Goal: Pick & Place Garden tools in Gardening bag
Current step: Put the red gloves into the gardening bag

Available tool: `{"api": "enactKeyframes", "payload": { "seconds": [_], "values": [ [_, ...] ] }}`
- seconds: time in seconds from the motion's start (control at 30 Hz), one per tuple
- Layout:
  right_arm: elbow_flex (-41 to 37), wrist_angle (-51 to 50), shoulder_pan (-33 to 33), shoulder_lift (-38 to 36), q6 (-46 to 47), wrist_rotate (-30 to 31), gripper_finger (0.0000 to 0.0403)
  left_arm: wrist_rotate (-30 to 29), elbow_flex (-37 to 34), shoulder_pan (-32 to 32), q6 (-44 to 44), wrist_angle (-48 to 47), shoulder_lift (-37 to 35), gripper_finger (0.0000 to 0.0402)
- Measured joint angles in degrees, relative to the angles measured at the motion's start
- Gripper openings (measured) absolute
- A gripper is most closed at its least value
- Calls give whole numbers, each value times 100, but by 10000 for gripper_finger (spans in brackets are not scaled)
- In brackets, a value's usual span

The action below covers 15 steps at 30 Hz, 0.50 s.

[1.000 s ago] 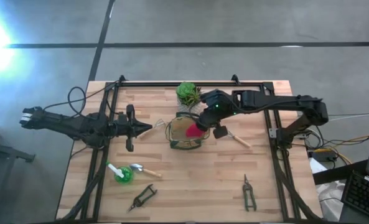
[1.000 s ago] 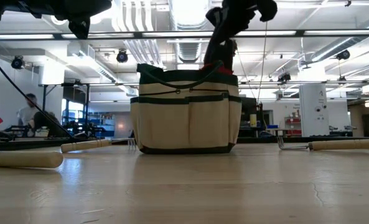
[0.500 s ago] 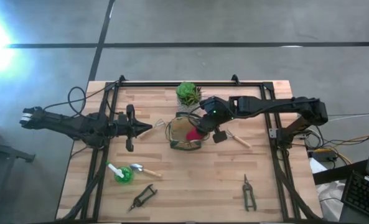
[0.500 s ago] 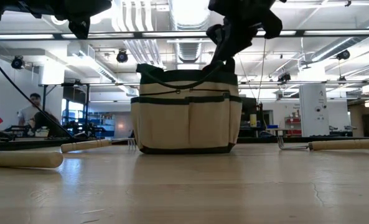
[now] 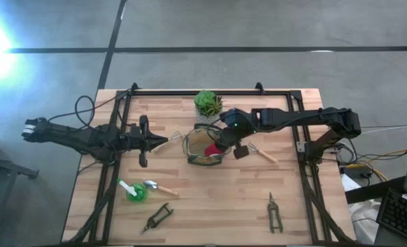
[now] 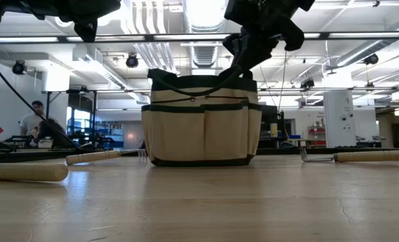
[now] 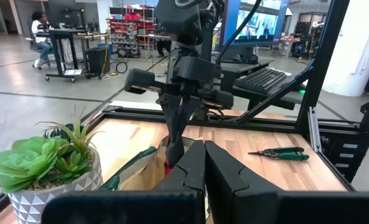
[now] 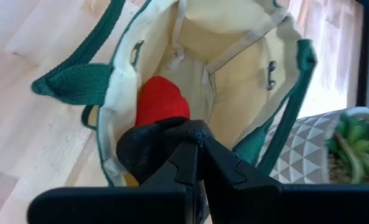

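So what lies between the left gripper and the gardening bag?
In the high view, a wooden-handled rake fork lies between the left gripper and the gardening bag, its prongs toward the bag.

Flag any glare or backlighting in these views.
High view: blown-out white glare at the left edge, off the table. Low view: bright ceiling lights backlight the gardening bag and silhouette the right gripper. Right wrist view: evenly lit, red-and-black item clear.

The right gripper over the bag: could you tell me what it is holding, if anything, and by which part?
The right gripper is shut on the red-and-black item, gripping its black end, with the red end down inside the gardening bag.
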Motion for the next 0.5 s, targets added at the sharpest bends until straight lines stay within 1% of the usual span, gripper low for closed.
{"api": "enactKeyframes", "payload": {
  "seconds": [0.3, 0.5],
  "values": [
    [-165, 396, -2, -2, 97, -35, 8, 0, 0, 1, 0, 2, 0, 5],
    [-385, 465, -4, -2, 141, -44, 8, 0, 0, 2, 0, 2, 0, 5]
  ]
}}
